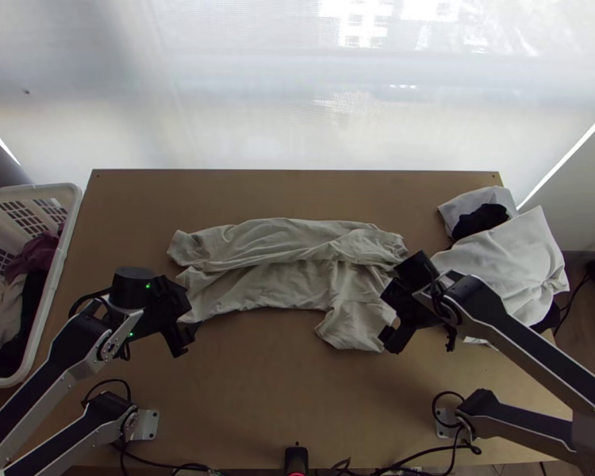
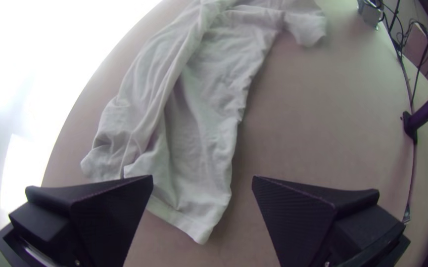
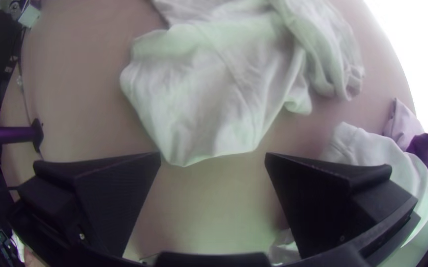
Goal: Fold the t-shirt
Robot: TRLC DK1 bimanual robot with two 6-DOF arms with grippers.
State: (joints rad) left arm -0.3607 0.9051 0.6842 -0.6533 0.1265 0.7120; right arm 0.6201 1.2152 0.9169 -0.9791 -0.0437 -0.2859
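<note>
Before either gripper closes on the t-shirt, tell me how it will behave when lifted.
The t-shirt will probably hang floppy, since it lies in soft, rumpled folds. It looks light, being thin cloth. Lifted by one edge, its lengthwise folds would likely slip open, as nothing appears to fasten them.

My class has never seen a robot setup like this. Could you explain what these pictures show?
Two robot arms, left and right, work at a table. The top view looks steeply down from above; each wrist view comes from a camera on one arm. A pale t-shirt lies rumpled and partly doubled over. To its right is a heap of cloths; a laundry basket stands at the left. The left gripper and right gripper are open, holding nothing.
</note>
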